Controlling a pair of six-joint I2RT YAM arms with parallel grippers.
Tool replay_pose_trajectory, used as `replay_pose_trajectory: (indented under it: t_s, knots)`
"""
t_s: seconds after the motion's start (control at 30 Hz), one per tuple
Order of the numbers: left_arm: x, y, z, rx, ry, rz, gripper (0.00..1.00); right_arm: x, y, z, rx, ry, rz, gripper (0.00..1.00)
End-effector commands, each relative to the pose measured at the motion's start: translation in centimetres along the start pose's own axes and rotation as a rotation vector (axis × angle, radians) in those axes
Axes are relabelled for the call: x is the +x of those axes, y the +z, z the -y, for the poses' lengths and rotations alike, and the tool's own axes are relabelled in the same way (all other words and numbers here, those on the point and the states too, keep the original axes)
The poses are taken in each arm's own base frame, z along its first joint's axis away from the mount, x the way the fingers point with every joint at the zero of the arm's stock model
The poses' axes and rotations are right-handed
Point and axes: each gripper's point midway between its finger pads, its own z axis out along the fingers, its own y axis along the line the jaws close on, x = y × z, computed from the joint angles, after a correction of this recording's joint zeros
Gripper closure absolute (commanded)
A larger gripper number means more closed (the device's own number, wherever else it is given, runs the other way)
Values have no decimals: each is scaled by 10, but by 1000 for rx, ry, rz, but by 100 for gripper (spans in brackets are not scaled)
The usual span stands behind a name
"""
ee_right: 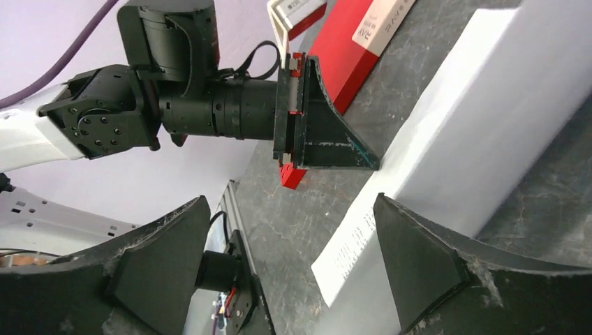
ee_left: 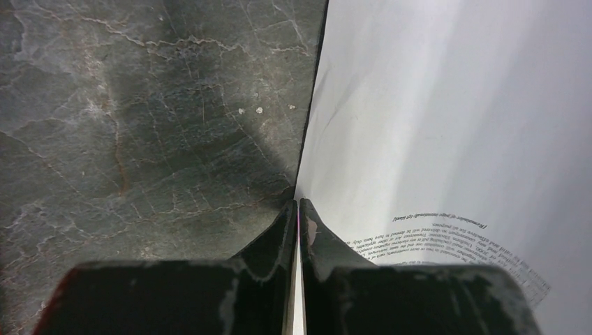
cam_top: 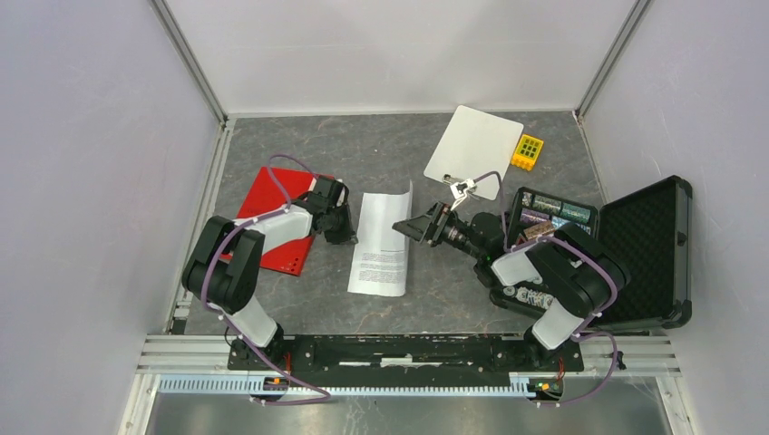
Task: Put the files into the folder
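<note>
Top view: your left end effector [cam_top: 347,234] sits at the edge of the files [cam_top: 381,254], which lie between it and the right end effector [cam_top: 403,228], whose jaws stand wide apart. The red folder [cam_top: 263,192] lies behind the left one, apparently shut and under its arm, so it bars insertion. A white clipboard [cam_top: 474,149] and a black case [cam_top: 639,249] lie behind the right one.

Left wrist view: the jaws are clamped on the sheet's very edge. Expect slipping or tearing.

Right wrist view: the pinched edge is down at the bench [ee_right: 293,209]. It may buckle.
</note>
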Motion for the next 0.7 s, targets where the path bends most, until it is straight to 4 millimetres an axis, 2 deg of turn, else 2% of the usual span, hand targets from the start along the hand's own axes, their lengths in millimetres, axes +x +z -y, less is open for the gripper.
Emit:
replay_pose_trajectory:
  t_s: [0.0, 0.23, 0.4, 0.5, 0.6, 0.67]
  knots:
    - [35, 8, -23, -80, -30, -89, 89, 5, -1, -11, -83, 39, -16, 6]
    - [41, 11, -21, -49, -42, -97, 88, 22, -9, 45, 124, 14, -83, 9]
    - [41, 11, -22, -56, -41, -95, 88, 26, -15, 62, 207, -72, -149, 13]
    - [42, 10, -25, -68, -42, -92, 88, 12, -22, 80, 363, -222, -182, 13]
    - [45, 10, -27, -81, -38, -89, 88, -1, -50, 108, 619, -252, -183, 10]
    - [47, 11, -27, -84, -38, -93, 89, 1, -56, 103, 625, -241, -193, 10]
